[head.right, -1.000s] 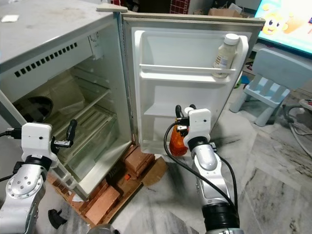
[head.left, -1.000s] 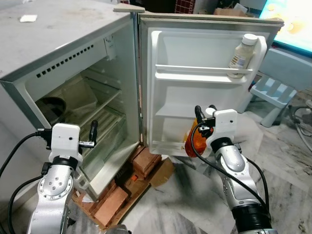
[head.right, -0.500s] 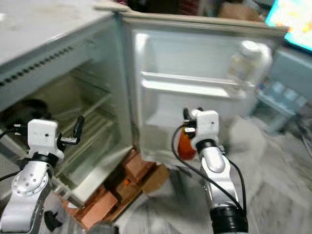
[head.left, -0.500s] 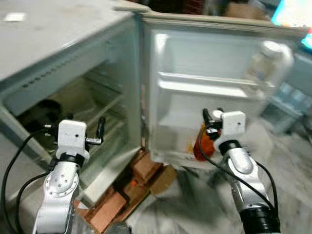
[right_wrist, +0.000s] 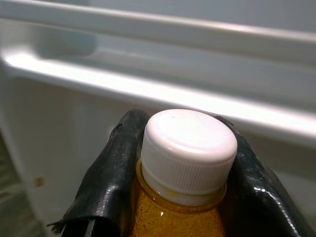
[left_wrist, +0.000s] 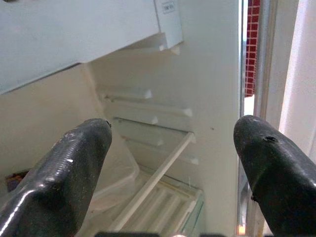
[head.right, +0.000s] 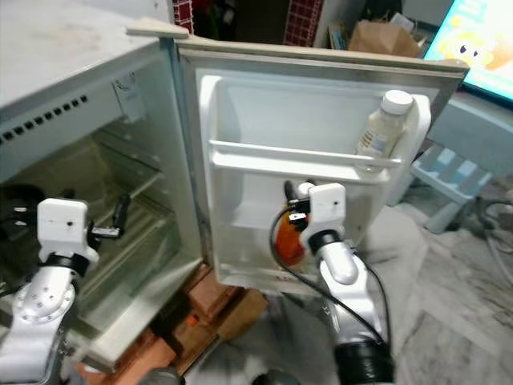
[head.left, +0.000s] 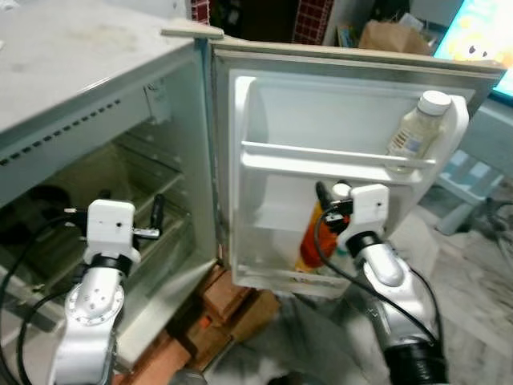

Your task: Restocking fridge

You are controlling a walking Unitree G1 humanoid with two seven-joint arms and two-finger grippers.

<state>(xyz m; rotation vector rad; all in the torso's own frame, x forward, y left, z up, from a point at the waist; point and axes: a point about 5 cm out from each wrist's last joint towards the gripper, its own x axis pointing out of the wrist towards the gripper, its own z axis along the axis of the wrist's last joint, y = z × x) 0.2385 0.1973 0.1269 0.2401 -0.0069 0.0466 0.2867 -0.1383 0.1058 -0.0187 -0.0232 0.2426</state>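
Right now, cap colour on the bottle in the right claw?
White ribbed cap on the amber bottle; clearest in the right wrist view.

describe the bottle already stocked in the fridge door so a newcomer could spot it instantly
Start at the open white fridge door. Follow its upper shelf rail to the far end from the hinge: a pale, cream-coloured bottle with a white cap stands there. The other bottle is orange, lower down, held in the right gripper.

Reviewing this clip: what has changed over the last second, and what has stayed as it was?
The right claw, still shut on the orange bottle, has carried it level into the lower part of the fridge door, under the rail. The camera shifted as well. The left claw still hovers open before the fridge compartment, and the pale bottle stays on the upper door shelf.
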